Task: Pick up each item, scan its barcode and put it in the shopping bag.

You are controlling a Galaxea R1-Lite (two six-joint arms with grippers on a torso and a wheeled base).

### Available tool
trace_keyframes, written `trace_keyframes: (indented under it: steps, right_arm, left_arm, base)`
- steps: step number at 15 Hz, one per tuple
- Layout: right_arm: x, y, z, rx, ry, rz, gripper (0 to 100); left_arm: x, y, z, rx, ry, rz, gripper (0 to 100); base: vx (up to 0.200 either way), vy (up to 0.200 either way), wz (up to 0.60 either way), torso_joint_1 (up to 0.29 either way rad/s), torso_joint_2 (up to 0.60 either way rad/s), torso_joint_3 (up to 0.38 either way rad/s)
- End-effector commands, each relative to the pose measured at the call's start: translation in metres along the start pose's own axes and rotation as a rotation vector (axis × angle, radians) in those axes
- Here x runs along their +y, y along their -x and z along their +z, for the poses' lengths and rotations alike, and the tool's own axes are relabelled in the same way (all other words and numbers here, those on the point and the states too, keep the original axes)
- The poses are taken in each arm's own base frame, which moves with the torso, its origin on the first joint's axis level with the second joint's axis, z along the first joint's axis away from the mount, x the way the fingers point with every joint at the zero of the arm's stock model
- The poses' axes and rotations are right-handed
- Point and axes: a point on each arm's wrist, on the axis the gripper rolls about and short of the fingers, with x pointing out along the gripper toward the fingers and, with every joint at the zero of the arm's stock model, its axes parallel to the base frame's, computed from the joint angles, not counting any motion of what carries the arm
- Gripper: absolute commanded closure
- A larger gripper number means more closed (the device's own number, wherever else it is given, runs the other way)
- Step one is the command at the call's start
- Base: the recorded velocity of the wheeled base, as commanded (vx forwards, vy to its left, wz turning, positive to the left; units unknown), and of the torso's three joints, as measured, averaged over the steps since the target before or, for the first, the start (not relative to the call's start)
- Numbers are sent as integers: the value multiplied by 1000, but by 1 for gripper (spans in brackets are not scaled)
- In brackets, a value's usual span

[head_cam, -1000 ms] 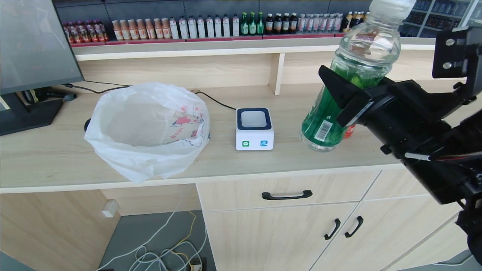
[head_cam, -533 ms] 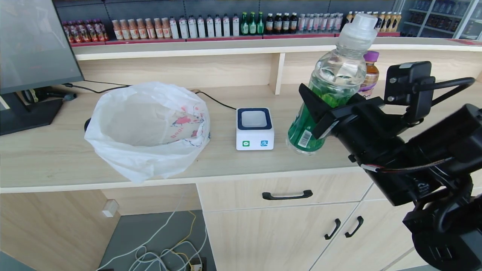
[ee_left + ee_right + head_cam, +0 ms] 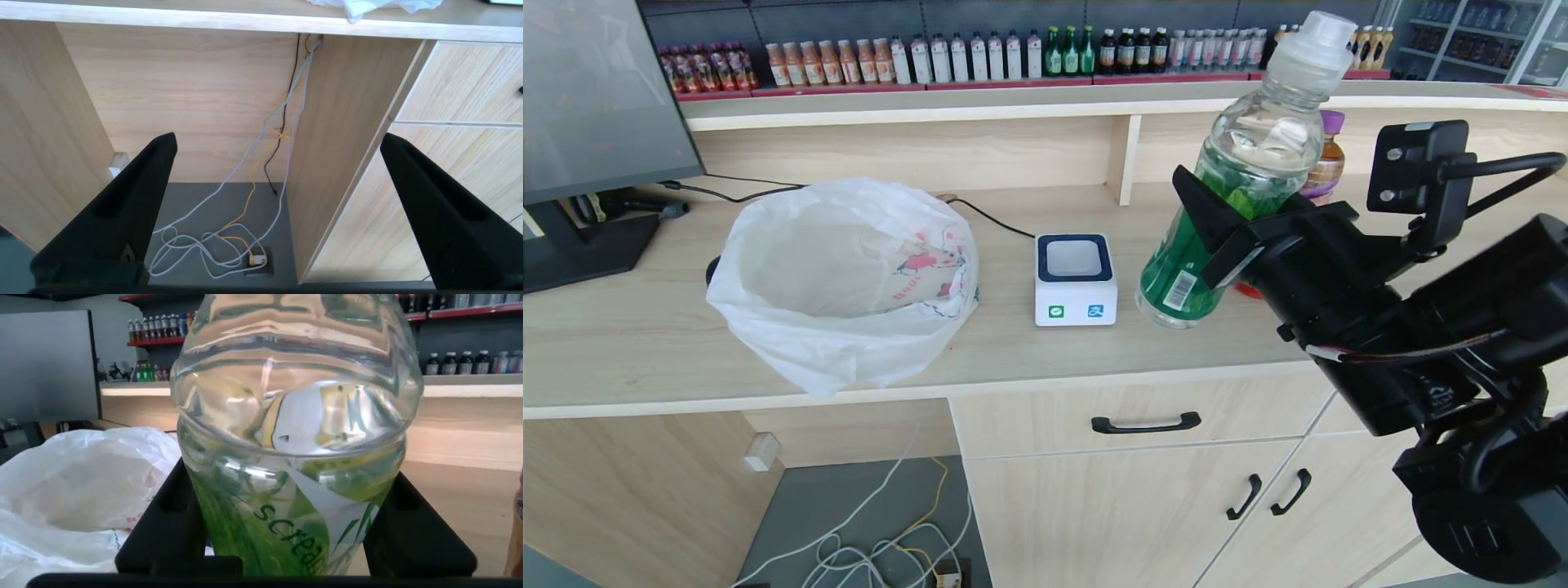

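Note:
My right gripper is shut on a clear bottle with a green label, held tilted above the counter just right of the white scanner box. The bottle's barcode faces the front, low on its side. In the right wrist view the bottle stands between the two fingers, with the white shopping bag behind it. The shopping bag lies open on the counter, left of the scanner. My left gripper hangs open below counter height, facing the cupboard recess and the floor cables.
A second bottle with a purple cap stands on the counter behind the held one. A monitor sits at the far left. A raised shelf with rows of bottles runs along the back. Drawers and doors are below the counter edge.
The right arm carried the bottle left toward the scanner over the last second, then lifted it slightly. The purple-capped bottle behind came into sight. The bag and scanner stayed put.

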Motion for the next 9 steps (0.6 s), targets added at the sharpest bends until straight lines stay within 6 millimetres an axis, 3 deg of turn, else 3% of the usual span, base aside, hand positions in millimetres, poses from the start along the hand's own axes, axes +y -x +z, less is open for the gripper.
trace_keyframes:
  steps: [1, 9]
  right_arm:
    - [-1, 1, 6, -17, -7, -4, 100]
    - [-4, -2, 9, -32, -8, -13, 100]
  left_arm:
    - [0, 0, 0, -1, 0, 0, 0]
    - [0, 0, 0, -1, 0, 0, 0]
  base:
    - [0, 0, 0, 0, 0, 0]
    - [0, 200, 0, 5, 1, 2]
